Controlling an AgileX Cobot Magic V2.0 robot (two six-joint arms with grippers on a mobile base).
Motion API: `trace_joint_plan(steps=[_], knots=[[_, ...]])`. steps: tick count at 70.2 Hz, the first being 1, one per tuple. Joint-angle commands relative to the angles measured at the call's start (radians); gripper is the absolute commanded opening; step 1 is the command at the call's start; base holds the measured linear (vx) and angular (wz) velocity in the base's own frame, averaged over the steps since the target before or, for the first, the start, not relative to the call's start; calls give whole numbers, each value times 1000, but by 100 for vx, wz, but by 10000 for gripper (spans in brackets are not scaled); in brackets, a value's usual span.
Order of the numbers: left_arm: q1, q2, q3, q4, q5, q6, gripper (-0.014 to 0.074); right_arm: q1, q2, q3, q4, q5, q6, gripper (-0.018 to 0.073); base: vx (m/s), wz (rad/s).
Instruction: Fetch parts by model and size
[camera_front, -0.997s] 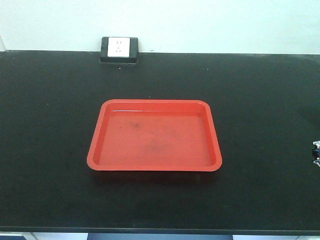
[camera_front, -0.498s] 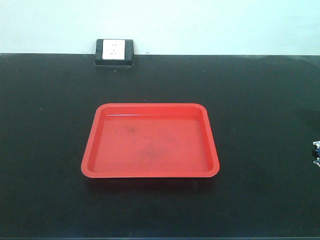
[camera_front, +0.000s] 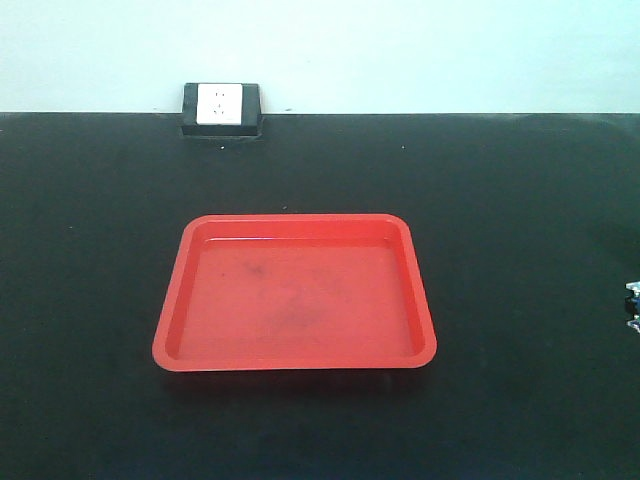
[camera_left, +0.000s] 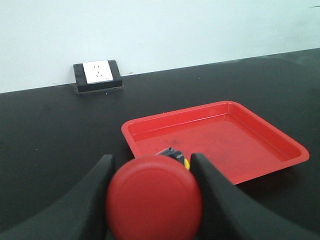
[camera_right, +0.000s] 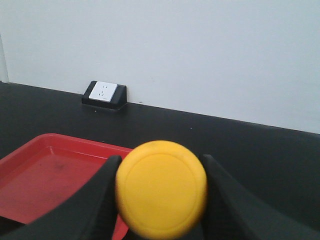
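In the left wrist view my left gripper (camera_left: 151, 165) is shut on one part, a push-button switch with a red mushroom cap (camera_left: 154, 200). A bit of its dark base with a yellow patch (camera_left: 176, 156) shows behind the cap. My right gripper (camera_right: 160, 161) is shut on the other part, a switch with a yellow cap (camera_right: 161, 192) that hides its base. Both hang above the black table, short of the empty red tray (camera_front: 170, 330). The tray's near-left corner (camera_left: 131, 131) lies just beyond the red cap, and its right part (camera_right: 45, 172) lies left of the yellow cap.
A white wall socket in a black housing (camera_front: 221, 108) sits at the table's far edge against the pale wall. A small silvery bit (camera_front: 632, 305) pokes in at the right border of the front view; I cannot tell what it is.
In the front view the tray and the socket have slid down and left and look larger, so the camera has come closer. The bit at the right border stays put.
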Motion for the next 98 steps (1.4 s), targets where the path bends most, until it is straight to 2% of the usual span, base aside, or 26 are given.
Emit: trace_joint_plan(steps=[1,78,85,91,98], knots=[[-3,14,-27,4,-80,-4,-7,-1,9,-26,-6,-80,-7,-10,1,2],[-3,14,-27,4,-80,-5,-7,-1,13,-26,-6,-80,-7,-10,0,0],[-3,14,-27,3,-110,-5,-7,-1,13,-26,-6,-80,-7,-10,0,0],[-3,14,-27,-32,-120,-26,-7,-1,13,-26,-6,-80,-7,-10,0,0],[-3,28,-33,-30,-120,-24,-7,-1,13,-26,-6,-80,-7,-10,0,0]])
